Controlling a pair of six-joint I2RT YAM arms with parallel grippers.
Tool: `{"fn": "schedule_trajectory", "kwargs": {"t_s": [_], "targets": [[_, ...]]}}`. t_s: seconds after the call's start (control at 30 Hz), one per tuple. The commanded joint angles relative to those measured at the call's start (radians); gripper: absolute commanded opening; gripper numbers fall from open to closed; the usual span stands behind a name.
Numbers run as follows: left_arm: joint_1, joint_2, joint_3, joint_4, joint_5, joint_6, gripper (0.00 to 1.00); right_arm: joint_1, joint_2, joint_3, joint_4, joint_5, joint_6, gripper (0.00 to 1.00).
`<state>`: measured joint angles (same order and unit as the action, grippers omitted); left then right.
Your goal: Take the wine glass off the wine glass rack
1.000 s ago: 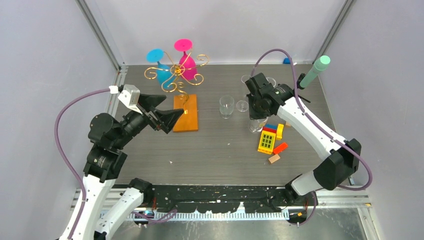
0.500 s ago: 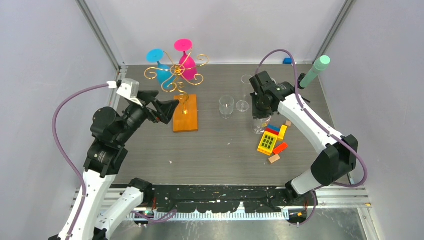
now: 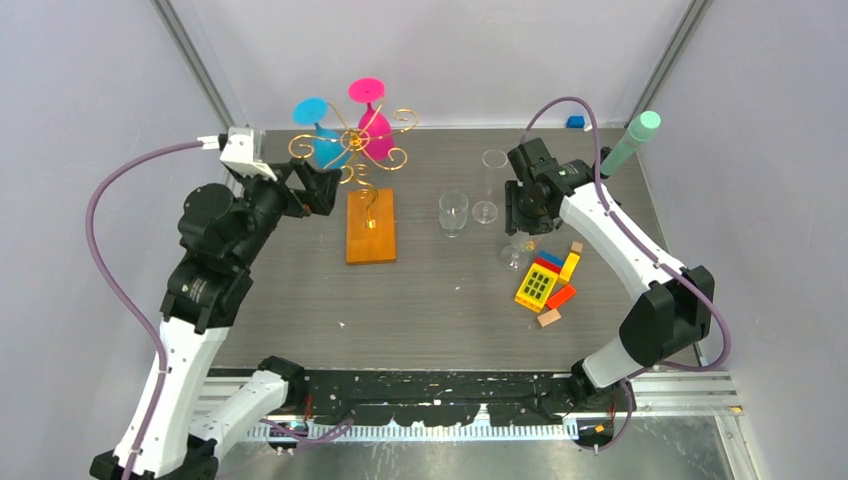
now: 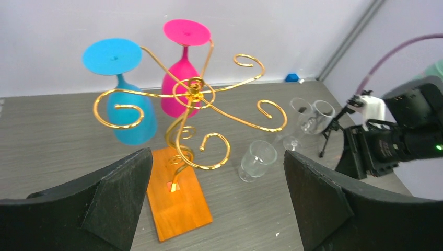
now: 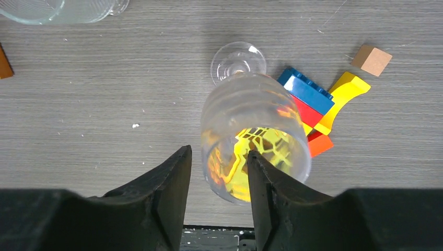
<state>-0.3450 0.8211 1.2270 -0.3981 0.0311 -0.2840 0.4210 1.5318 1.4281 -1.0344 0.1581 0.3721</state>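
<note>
Wine glass rack [image 3: 352, 150] at the back left of the counter [image 3: 440, 310], upright on its orange-brown wooden base [image 3: 370, 228]. Hung from its gold scrolls, bowls down and feet up: blue wine glass [image 3: 324, 150] on the left, pink wine glass [image 3: 378, 133] just beside it on the right. Left end effector [image 4: 217, 162] released, jaws spread wide, hovering near the rack on its near left side and facing it, touching neither wire nor glass. Clear wine glass [image 5: 255, 137] off the rack, standing upright on the counter well to the right, foot just beside a pile of toy blocks [image 3: 545, 280]. Right end effector [image 5: 218, 157] directly above that glass, pointing down, jaws parted with a visible gap; near wall of the rim in that gap, one finger [image 5: 264, 204] over the bowl's mouth, the other outside. Contact with the rim: cannot tell. Between rack and right arm, a clear tumbler [image 3: 453, 212] and another clear stemmed glass [image 3: 487, 195] on the counter. Black tripod with a mint-green tip [image 3: 630, 143] at the far right edge.
</note>
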Motion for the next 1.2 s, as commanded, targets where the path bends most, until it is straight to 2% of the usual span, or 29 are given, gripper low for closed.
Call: {"fn": "schedule_trajectory", "kwargs": {"t_s": [0.0, 0.1, 0.17, 0.4, 0.53, 0.63, 0.73, 0.8, 0.97, 1.17], "targets": [[0.0, 0.067, 0.093, -0.059, -0.16, -0.029, 1.0, -0.008, -0.012, 0.074, 0.022, 0.015, -0.011, 0.52], [0.017, 0.121, 0.132, -0.049, -0.233, -0.045, 1.0, -0.012, -0.023, 0.107, 0.038, 0.02, -0.006, 0.55], [0.048, 0.16, 0.162, -0.033, -0.232, -0.064, 1.0, -0.014, -0.032, 0.137, 0.05, 0.019, -0.004, 0.58], [0.206, 0.304, 0.25, -0.003, -0.119, -0.168, 1.0, -0.016, -0.117, 0.145, 0.118, -0.008, 0.018, 0.61], [0.299, 0.387, 0.29, 0.014, 0.013, -0.257, 1.0, -0.016, -0.185, 0.101, 0.18, -0.034, 0.043, 0.61], [0.335, 0.433, 0.308, 0.034, 0.057, -0.284, 0.99, -0.016, -0.224, 0.064, 0.201, -0.059, 0.068, 0.61], [0.412, 0.493, 0.332, 0.047, 0.156, -0.345, 0.95, -0.016, -0.26, 0.034, 0.223, -0.089, 0.087, 0.61], [0.454, 0.531, 0.332, 0.081, 0.199, -0.39, 0.86, -0.016, -0.275, 0.024, 0.235, -0.105, 0.096, 0.61], [0.478, 0.628, 0.383, 0.107, 0.226, -0.402, 0.82, -0.016, -0.293, -0.001, 0.255, -0.14, 0.112, 0.61], [0.493, 0.726, 0.42, 0.127, 0.348, -0.455, 0.77, -0.016, -0.311, -0.018, 0.269, -0.144, 0.128, 0.6]]}}
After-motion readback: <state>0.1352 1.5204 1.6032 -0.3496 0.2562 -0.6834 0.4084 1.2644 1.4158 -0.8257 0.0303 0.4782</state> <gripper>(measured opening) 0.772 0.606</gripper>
